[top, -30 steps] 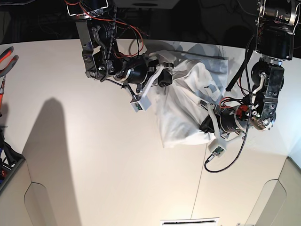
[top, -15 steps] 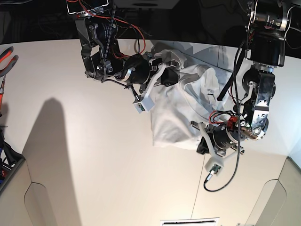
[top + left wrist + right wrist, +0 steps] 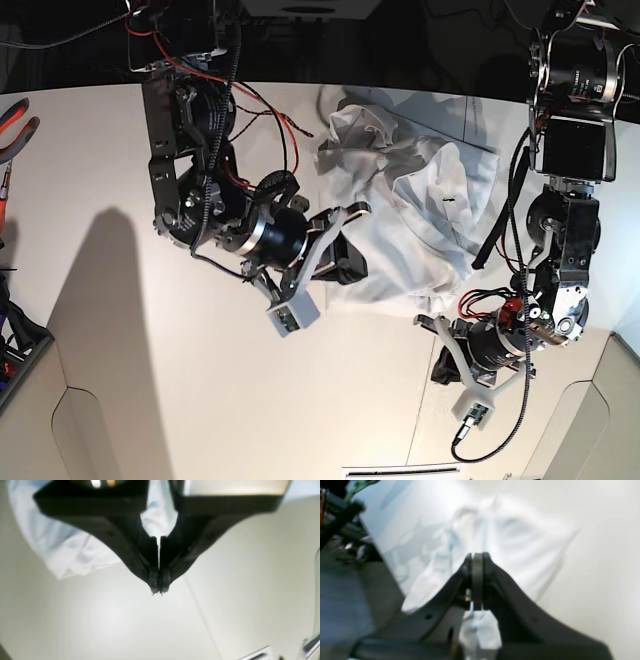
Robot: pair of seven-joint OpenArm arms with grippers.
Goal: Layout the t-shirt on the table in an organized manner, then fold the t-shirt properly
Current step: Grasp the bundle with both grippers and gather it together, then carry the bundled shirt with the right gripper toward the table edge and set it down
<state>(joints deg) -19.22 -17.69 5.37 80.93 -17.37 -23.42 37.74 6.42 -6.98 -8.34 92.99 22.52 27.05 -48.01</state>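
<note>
Now the t-shirt [image 3: 420, 215] has been dragged toward six o'clock, still bunched on the table [image 3: 150, 380]. No cloth is pinched by the right gripper [image 3: 477, 562]; the left gripper [image 3: 159, 585] is clenched empty, so spreading is unfinished.

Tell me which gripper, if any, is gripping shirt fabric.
Neither. The right gripper is shut empty, above the white t-shirt. The left gripper is shut on nothing, over bare table.

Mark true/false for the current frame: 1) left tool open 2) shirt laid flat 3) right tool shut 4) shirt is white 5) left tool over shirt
1) False. The left tool is shut, nothing visible between its tips.
2) False. The t-shirt lies crumpled and bunched on the table.
3) True. The right tool is shut; it pinches no cloth.
4) True.
5) False. It hangs over bare table, beside the shirt's edge.
</note>
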